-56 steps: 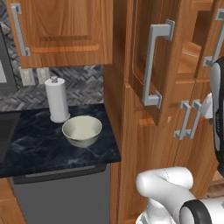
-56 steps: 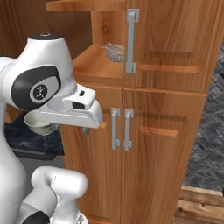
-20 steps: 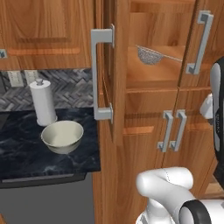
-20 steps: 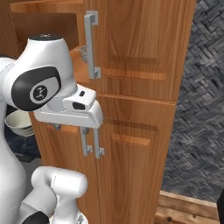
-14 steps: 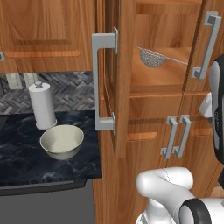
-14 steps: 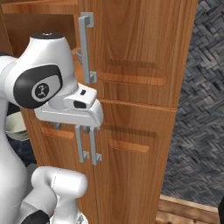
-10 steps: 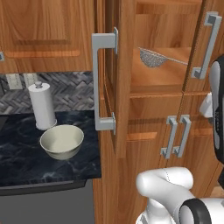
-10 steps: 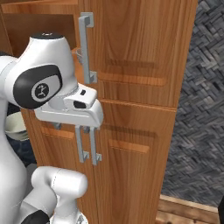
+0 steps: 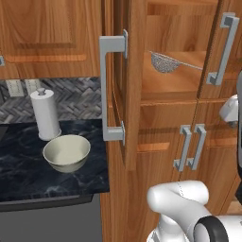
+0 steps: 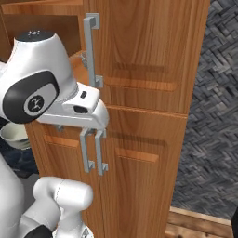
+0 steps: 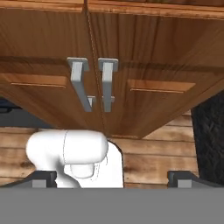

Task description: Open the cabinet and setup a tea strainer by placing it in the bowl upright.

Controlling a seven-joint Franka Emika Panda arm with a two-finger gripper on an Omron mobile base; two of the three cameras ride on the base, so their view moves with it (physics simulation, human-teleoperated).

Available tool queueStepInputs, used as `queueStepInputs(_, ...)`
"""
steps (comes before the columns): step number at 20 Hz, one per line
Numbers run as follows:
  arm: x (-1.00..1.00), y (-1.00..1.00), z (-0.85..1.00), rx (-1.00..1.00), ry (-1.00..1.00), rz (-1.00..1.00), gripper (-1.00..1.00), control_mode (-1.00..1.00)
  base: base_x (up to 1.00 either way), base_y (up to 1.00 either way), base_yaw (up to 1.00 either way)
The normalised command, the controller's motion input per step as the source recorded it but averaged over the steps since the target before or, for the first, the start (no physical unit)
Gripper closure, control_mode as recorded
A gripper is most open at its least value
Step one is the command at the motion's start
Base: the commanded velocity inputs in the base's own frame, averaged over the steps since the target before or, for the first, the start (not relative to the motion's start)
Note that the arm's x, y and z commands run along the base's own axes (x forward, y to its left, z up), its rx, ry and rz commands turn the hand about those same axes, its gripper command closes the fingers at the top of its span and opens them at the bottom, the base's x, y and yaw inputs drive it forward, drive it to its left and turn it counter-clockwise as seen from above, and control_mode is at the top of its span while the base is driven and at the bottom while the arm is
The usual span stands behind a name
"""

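Gripper (image 11: 112, 178): jaws fully spread, empty, aimed low at the paired lower doors (image 11: 109, 83).
Cabinet (image 9: 128, 85): door swung open, edge-on.
Strainer (image 9: 164, 62): on the open shelf, above the gripper's aim; handle ran level toward the right.
Bowl (image 9: 66, 152): on the counter (image 9: 28, 179), left of the cabinet, beside the towel roll (image 9: 46, 114).

My gripper (image 11: 112, 179) stands with its jaws spread wide and nothing between them, the two dark fingertips (image 11: 41, 178) far apart at the bottom of the hand view. The hand looks at the pair of lower doors (image 11: 105, 83) from just in front, well clear of them. The white arm parts in the hand view lie below their handles.
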Motion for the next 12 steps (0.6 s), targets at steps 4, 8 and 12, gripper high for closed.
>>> queueStepInputs(4,0.37,0.05,0.68,-0.11,-0.51,0.0,-1.0,-1.0,0.0,0.0,0.0)
queueStepInputs(8,0.75,0.0,0.81,-0.04,-0.47,-0.01,-1.0,-1.0,0.0,0.0,0.0)
queueStepInputs(12,0.67,0.01,0.5,-0.04,-0.26,-0.15,-1.0,-1.0,0.0,0.0,0.0)
